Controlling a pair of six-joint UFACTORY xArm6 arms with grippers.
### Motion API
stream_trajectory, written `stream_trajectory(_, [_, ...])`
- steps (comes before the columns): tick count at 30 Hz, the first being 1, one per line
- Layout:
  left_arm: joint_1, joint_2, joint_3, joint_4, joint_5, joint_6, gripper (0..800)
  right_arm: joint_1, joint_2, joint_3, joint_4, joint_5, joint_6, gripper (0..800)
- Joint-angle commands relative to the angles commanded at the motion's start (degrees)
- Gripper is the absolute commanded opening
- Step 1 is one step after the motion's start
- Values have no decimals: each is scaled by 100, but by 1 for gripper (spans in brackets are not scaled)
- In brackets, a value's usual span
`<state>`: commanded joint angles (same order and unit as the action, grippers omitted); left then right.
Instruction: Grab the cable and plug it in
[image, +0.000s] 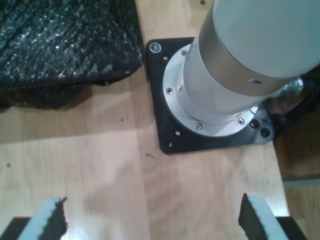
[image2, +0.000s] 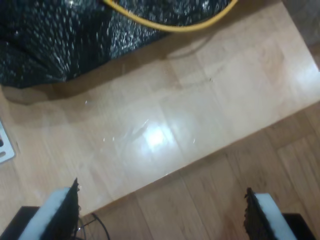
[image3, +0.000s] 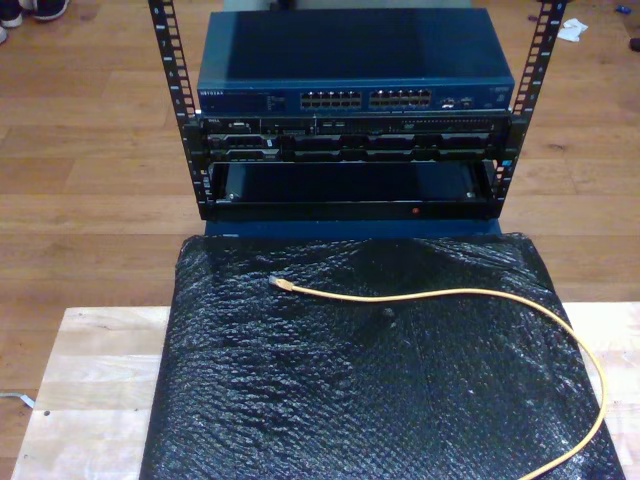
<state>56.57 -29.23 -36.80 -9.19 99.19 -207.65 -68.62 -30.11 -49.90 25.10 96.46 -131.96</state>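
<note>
- On the black bubble-wrap sheet (image3: 350, 380) covering the wooden desk (image3: 90, 370), the cable (image3: 450, 294) lay loose, with its plug (image3: 281, 285) in the sheet's back left part, pointing toward the exterior view's left.
- From there it ran toward the exterior view's right, then curved down along the sheet's edge toward the bottom of that view.
- Behind the desk stood a rack (image3: 350, 120) with a blue network switch (image3: 355, 95) on top, well apart from the plug.
- My first end effector (image: 152, 217) was released, pads spread wide with nothing between them, hanging over bare desk next to an arm's base plate (image: 210, 135).
- My second end effector (image2: 162, 215) was also released and empty, over the desk edge, with a loop of the cable (image2: 170, 25) resting on the sheet further off.
</note>
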Motion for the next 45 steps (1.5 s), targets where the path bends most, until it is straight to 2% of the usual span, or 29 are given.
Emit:
stream_trajectory(3, [-9, 9, 9, -114, 0, -44, 800, 176, 18, -158, 18, 141, 308, 782])
stream_trajectory(11, [-404, 0, 18, -176, 9, -527, 800, 413, 44, -492, 527, 624, 905, 794])
stream_trajectory(16, [-642, 0, 88, -211, 9, -738, 800, 791, 35, -571, 668, 633, 1310, 796])
stream_trajectory(21, [-774, 9, 114, -598, -9, -844, 800, 1081, 35, -695, 765, 615, 1758, 796])
stream_trajectory(28, [-1222, 26, 114, -642, -44, -1292, 800, 1749, 35, -800, 1002, 607, 2189, 794])
stream_trajectory(38, [-1451, 35, 246, -905, -79, -1442, 800, 3244, 62, -870, 1055, -246, 3156, 794])
stream_trajectory(45, [-1503, 44, 246, -1046, -193, -1697, 800, 4193, 448, -914, 1046, -747, 3666, 792])
